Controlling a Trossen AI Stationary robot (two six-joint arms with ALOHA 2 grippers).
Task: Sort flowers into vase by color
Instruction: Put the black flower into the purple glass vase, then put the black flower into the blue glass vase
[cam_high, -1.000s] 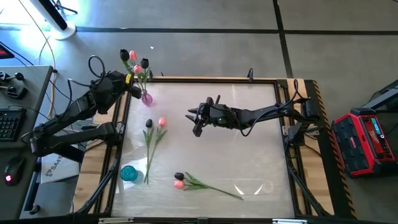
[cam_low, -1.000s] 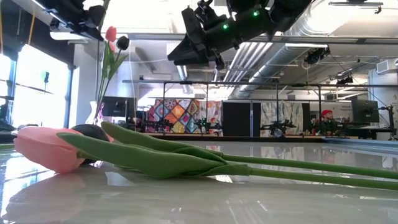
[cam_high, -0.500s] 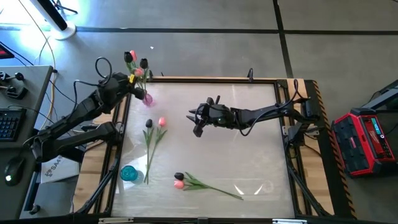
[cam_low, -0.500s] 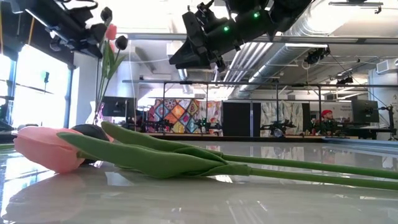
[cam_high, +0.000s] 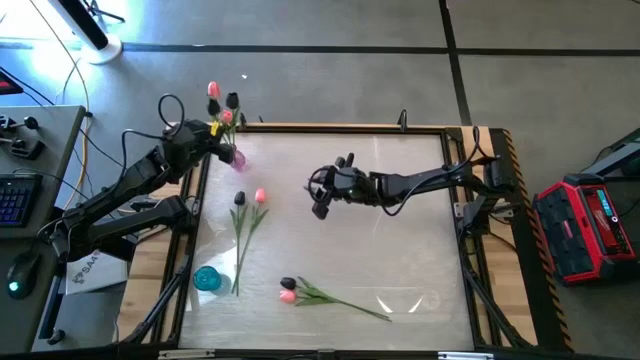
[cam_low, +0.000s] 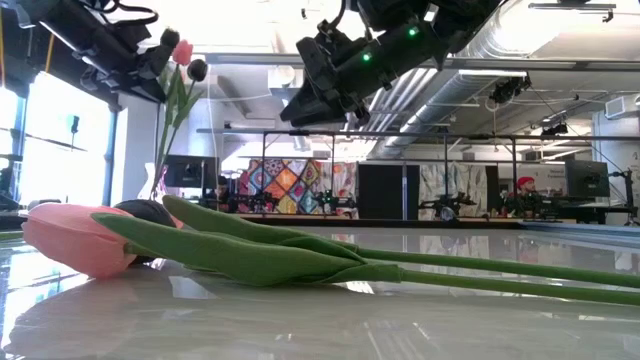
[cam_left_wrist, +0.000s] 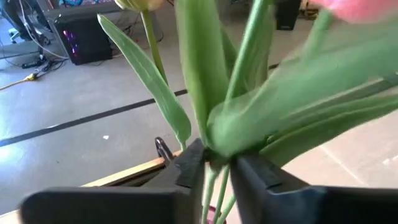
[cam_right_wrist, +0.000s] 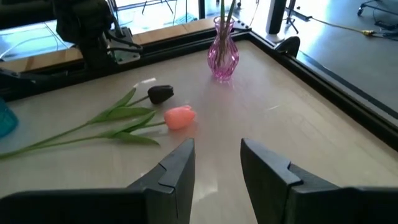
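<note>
My left gripper (cam_high: 207, 140) is at the table's far left corner, opening on a bunch of tulips whose pink and dark heads (cam_high: 222, 100) rise above it. Their stems (cam_right_wrist: 224, 15) stand in the pink glass vase (cam_high: 237, 158). My right gripper (cam_high: 320, 195) hovers open over the middle of the table and touches nothing. Two tulips, one dark (cam_high: 240, 198) and one pink (cam_high: 260, 195), lie flat left of centre. Another dark and pink pair (cam_high: 288, 290) lies near the near edge; it fills the low view (cam_low: 75, 240). My left gripper is letting go of the bunch's stems (cam_left_wrist: 216, 186) between its two fingers (cam_left_wrist: 189, 168), just below where the leaves (cam_left_wrist: 249, 124) spread. The fingers come from the table's left, across the stems. The bunch stands roughly upright, heads above the fingers and lower stems in the pink vase.
A small blue vase (cam_high: 207, 278) stands near the table's near left corner, beside the stem ends of the left pair. A raised wooden frame (cam_high: 330, 127) runs round the tabletop. The right half of the table (cam_high: 420, 250) holds only the long stems of the near pair.
The left gripper, now releasing the bunch, has shifted slightly and the flower heads have swung a little toward the right. The right gripper has turned a bit in place over the table's middle. The tulips on the table have not moved.
</note>
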